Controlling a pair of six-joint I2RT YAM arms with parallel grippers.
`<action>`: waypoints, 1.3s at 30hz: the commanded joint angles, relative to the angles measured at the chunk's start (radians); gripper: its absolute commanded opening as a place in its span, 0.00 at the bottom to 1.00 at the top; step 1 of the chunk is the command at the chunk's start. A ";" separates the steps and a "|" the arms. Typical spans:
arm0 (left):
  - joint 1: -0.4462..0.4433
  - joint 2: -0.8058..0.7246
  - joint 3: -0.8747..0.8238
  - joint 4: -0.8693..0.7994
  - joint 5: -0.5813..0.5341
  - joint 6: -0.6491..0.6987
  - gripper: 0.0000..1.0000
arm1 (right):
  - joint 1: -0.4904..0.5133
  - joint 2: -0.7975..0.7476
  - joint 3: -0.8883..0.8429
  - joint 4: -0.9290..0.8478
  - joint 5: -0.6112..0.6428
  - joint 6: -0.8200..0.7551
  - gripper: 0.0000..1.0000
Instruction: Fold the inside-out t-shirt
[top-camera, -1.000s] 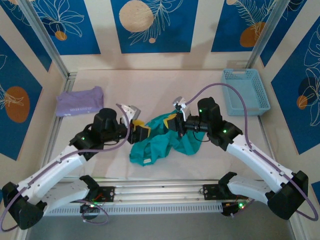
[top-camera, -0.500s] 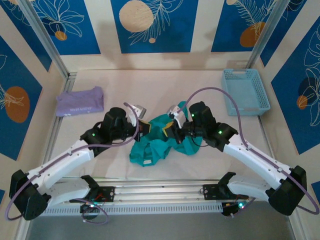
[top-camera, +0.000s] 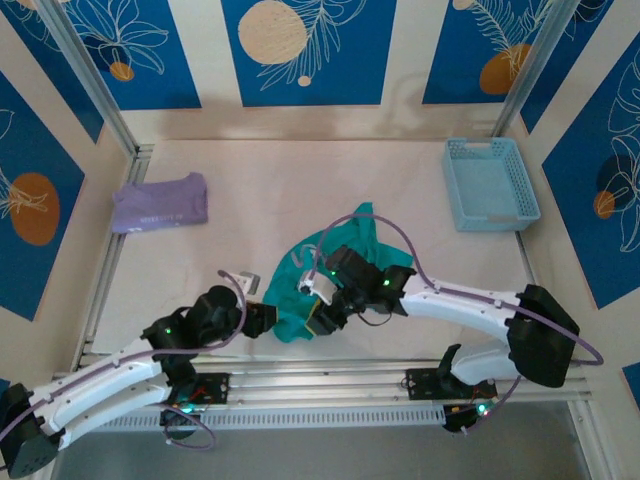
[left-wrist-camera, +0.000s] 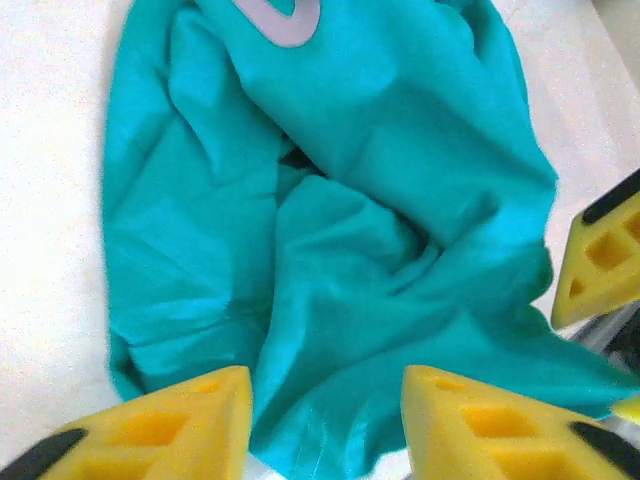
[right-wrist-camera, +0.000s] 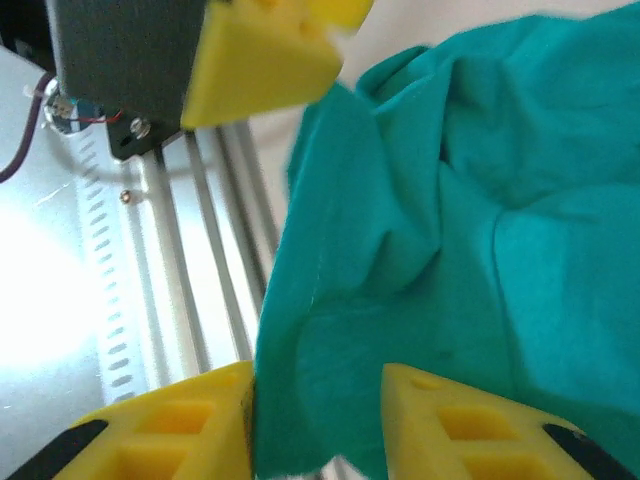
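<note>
Cream tabletop (top-camera: 280, 190): matte and flat, as I see it from the overhead camera.
Aluminium rail (top-camera: 320, 385): ribbed and slotted, running along the near edge. The right wrist camera shows its slots (right-wrist-camera: 170, 280) close up, just beside the cloth's hem.
Teal t-shirt (top-camera: 352, 238): soft cotton, crumpled into a long heap near the middle of the near edge. Its long axis runs diagonally, with the low end near-left by the rail and the narrow end pointing far-right. I cannot make out the neck or sleeves.
Blue basket (top-camera: 488, 190): rectangular plastic lattice at far right, well apart from the t-shirt.
Lavender shirt (top-camera: 160, 203): folded flat at far left, also well apart.
Left gripper (top-camera: 268, 320): at the heap's near-left end. My left wrist camera shows it (left-wrist-camera: 325, 425) with its yellow wedge fingers (left-wrist-camera: 160, 430) parted and loose folds (left-wrist-camera: 380, 200) lying across the gap, so nothing is clamped.
Right gripper (top-camera: 318, 315): just beside the left one, on the same end of the cloth. Its own camera shows it (right-wrist-camera: 315, 430) with jaws apart and the hem (right-wrist-camera: 330, 300) lying slack between them.
Whitish print (left-wrist-camera: 275, 15): a curved stroke at the far end of the cloth in the left wrist view. I cannot find it from overhead.
</note>
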 joint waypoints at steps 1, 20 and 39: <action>-0.007 -0.065 0.012 -0.056 -0.063 0.000 0.58 | -0.012 -0.051 0.033 0.011 -0.021 -0.009 0.42; 0.306 0.792 0.336 0.267 0.164 0.154 0.76 | -0.470 0.311 0.224 -0.026 0.397 0.259 0.66; 0.429 0.825 0.456 0.424 0.244 0.212 0.00 | -0.555 0.274 0.418 0.118 0.409 0.119 0.00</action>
